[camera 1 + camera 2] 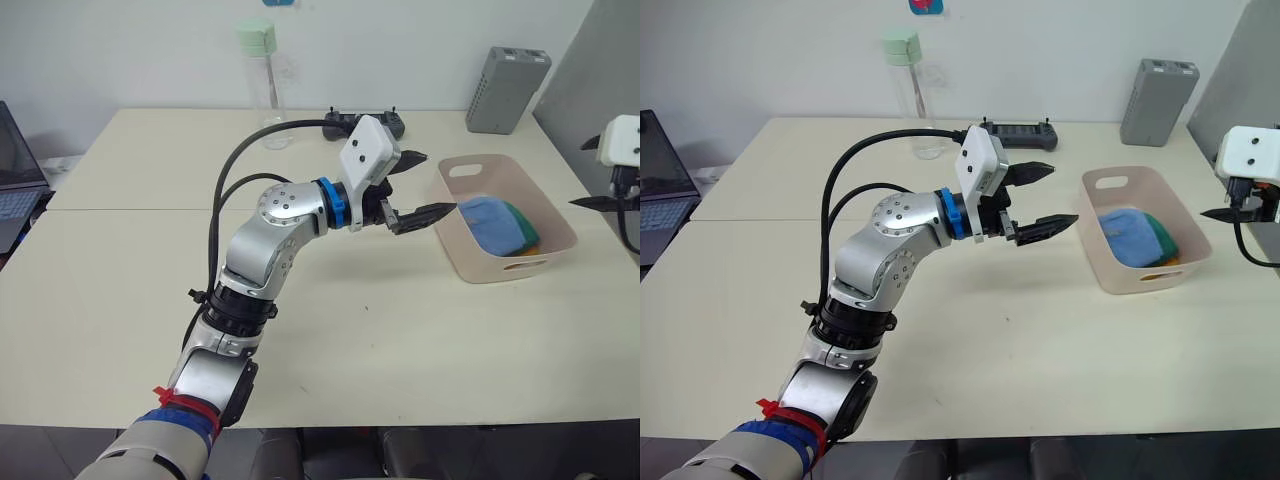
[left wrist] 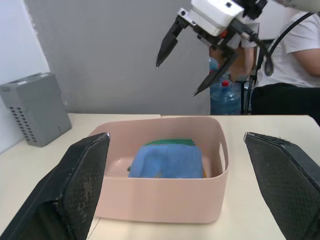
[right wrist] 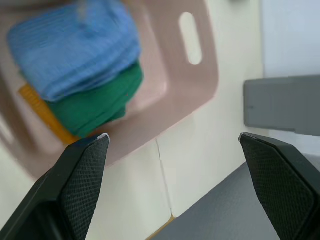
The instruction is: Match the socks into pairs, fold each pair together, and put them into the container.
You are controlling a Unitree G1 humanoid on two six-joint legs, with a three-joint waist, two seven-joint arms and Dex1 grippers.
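While the left gripper (image 1: pixel 1038 200) hangs above the tabletop (image 1: pixel 400 340) just left of the pink bin (image 1: pixel 452 236), its 2 black fingers are spread wide w/ nothing between them; tips point right, toward the bin's left wall, not touching it. Right gripper (image 2: pixel 191 62) is up in the air at the right edge of the scene, right of the bin, jaws apart too & empty.

Bin sits on the right part of the table, slot handle (image 1: pixel 465 169) at its far end, another at the near end. Inside: folded socks stacked together. Light blue pair (image 1: pixel 490 222) on top, twd the left/far side; dark green pair (image 3: pixel 95 102) under & right of it; a strip of mustard-yellow pair (image 3: pixel 42 114) peeks out beneath, at the near-right side. All 3 lie within the bin walls, touching each other.

Elsewhere on the table: clear water bottle w/ pale green cap (image 1: pixel 263 80) at the far edge, centre-left; black handheld controller (image 1: pixel 1018 131) just right of it; grey upright box (image 1: pixel 507 89) at the far right, beyond the bin & apart from it. Laptop (image 1: pixel 18 165) at the far-left edge. Seated person in a white shirt (image 2: pixel 292 55) is visible in the left wrist view behind the right gripper, w/ a blue water jug (image 2: pixel 224 96) beside.
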